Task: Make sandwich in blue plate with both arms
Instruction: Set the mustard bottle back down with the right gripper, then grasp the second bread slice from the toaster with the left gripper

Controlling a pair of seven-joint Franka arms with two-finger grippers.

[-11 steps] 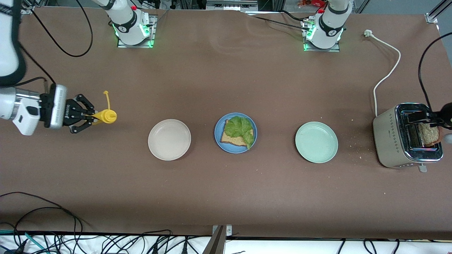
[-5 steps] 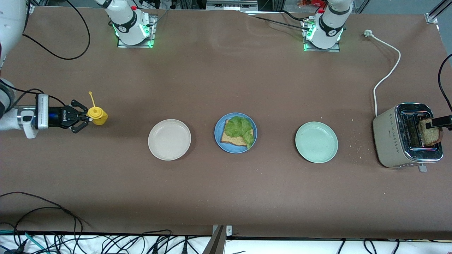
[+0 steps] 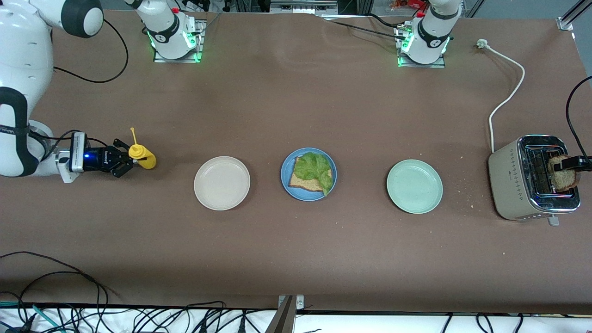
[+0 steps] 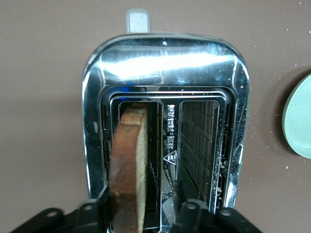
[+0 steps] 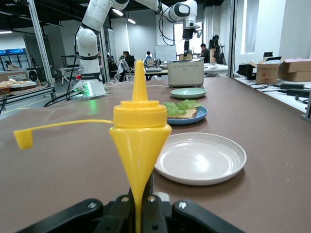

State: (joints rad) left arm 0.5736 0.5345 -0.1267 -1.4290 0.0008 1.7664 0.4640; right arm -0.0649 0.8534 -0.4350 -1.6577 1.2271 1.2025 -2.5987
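Observation:
The blue plate sits mid-table with one brown bread slice and a green lettuce leaf on it. At the left arm's end of the table, a second slice stands in the slot of a silver toaster. My left gripper is over it. In the left wrist view its fingers straddle the slice: one touches the crust, the other stands apart. My right gripper is low at the right arm's end, shut on a yellow squeeze bottle, whose body is pinched thin.
A beige plate lies toward the right arm's end from the blue plate, and a pale green plate toward the left arm's end. The toaster's white cord runs toward the bases. Crumbs lie near the toaster. Cables hang along the table's near edge.
My left gripper's fingers have drawn in around the slice in the toaster. My right arm has swung and come down lower over the table with the yellow bottle.

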